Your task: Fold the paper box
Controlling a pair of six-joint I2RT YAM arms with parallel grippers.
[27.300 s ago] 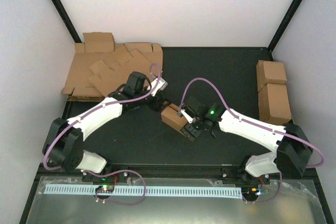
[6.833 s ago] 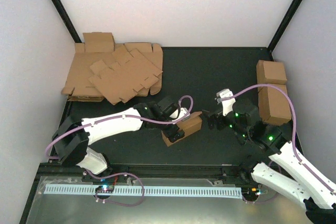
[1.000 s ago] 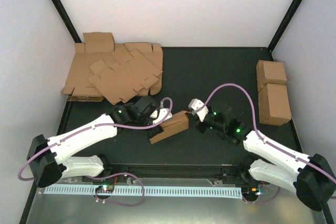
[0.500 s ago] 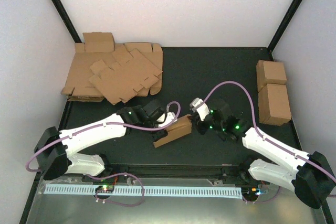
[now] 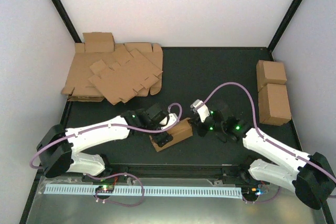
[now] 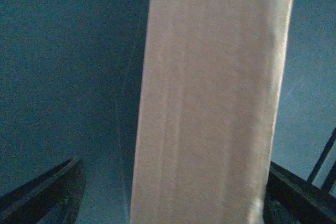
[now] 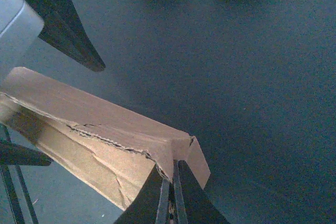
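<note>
Held by the right gripper, the paper box (image 5: pixel 178 132) is above the front middle of the table (image 5: pixel 220 72). It is judged light, thin-walled and easily crushed. One long seam is seen ragged, so a hold across the firm long walls is advised. The left gripper (image 5: pixel 160 139) is spread wide astride it. The right gripper (image 5: pixel 195 125) is clenched, its tips pinching the cardboard edge at the box's end. Flat cardboard sheets (image 5: pixel 115 74) are heaped at far left.
</note>
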